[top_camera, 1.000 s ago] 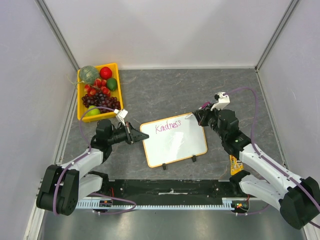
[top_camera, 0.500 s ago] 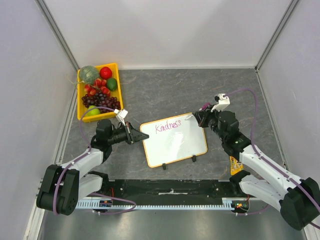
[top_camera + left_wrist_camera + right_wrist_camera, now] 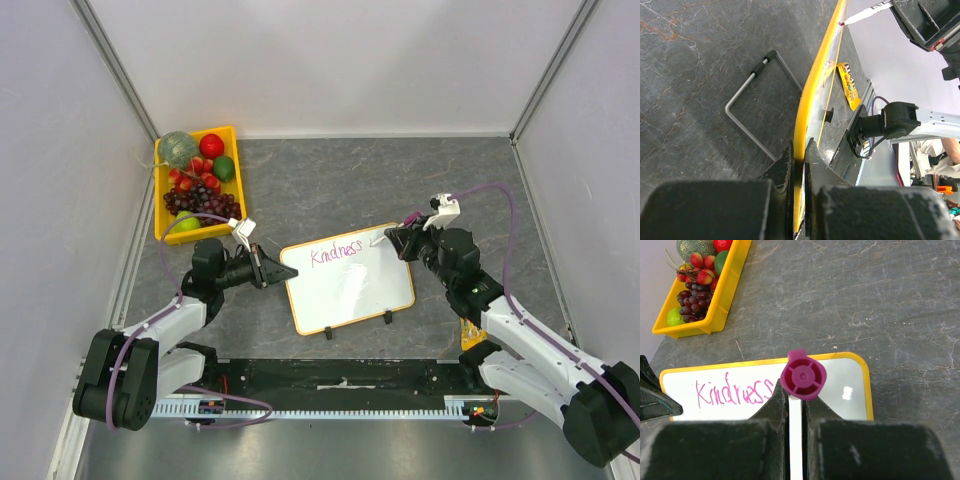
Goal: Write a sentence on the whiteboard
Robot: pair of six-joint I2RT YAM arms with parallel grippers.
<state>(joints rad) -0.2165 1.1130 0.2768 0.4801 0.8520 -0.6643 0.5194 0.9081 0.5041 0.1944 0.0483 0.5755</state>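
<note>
The whiteboard lies tilted at the table's centre, with the pink word "Kindness" along its far edge. That is all of the sentence that shows. My left gripper is shut on the board's left edge, and the yellow frame runs between its jaws. My right gripper is shut on a white marker whose tip rests near the board's far right corner, just past the word. From the right wrist, the marker's magenta end sits above the writing and the board.
A yellow bin of fruit stands at the far left. A yellow candy packet lies beside the right arm's base. Two black clips sit on the board's near edge. A wire stand props it up from behind.
My right wrist has shifted slightly toward the near side, with the marker tip staying just past the word's end. The left gripper and the board have not moved.
</note>
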